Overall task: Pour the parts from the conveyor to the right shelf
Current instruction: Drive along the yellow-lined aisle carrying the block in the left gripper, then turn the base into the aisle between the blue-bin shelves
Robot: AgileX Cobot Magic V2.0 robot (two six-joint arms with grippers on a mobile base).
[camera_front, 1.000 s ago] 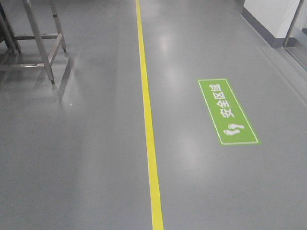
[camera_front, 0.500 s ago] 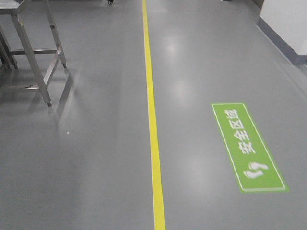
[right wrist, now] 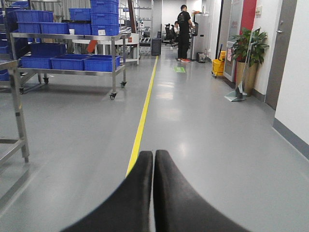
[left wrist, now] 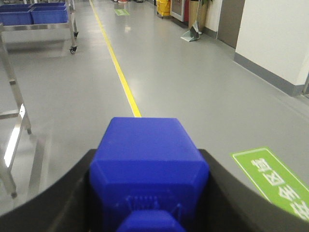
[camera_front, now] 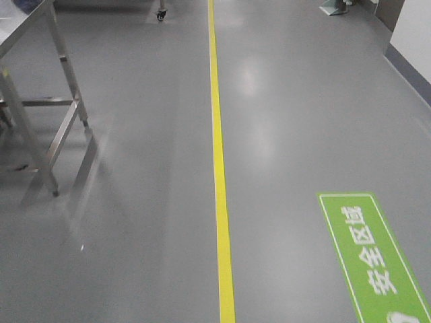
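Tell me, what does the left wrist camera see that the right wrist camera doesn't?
Only the left wrist view: a blue part clamped in the left gripper, and a green floor sign close by on the right. Only the right wrist view: the right gripper shut and empty, a person in black far down the aisle, a potted plant by the wall. Both: the grey floor, the yellow line and a wheeled steel shelf of blue bins.
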